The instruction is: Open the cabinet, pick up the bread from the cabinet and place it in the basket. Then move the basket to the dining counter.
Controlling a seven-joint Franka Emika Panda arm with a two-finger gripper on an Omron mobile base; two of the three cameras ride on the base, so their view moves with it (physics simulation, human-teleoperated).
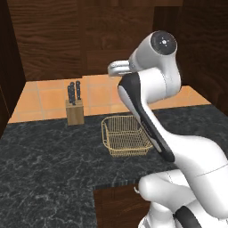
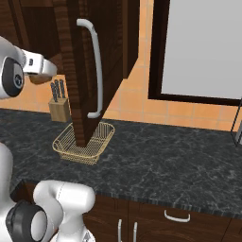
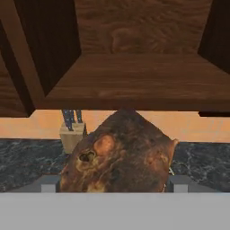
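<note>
Brown crusted bread (image 3: pixel 117 155) sits between the fingers of the hand (image 3: pixel 114 183), out in front of the open cabinet (image 3: pixel 134 81).

Nearest the hand, the loaf fills the gap between the two finger tips, which stand wide on either flank of it and seem clamped on it; I judge it light, with a firm crust and a soft crumb that would dent under a hard squeeze, so a hold across its broad middle suits it best. Below the hand lies the dark speckled surface (image 1: pixel 49 156), with the basket (image 1: pixel 125 136) waiting beneath and a knife block (image 3: pixel 72 134) further off. Beyond the loaf, the cabinet's bare shelf runs back to its wood-grain rear wall. No brand, label or writing is readable anywhere.
</note>
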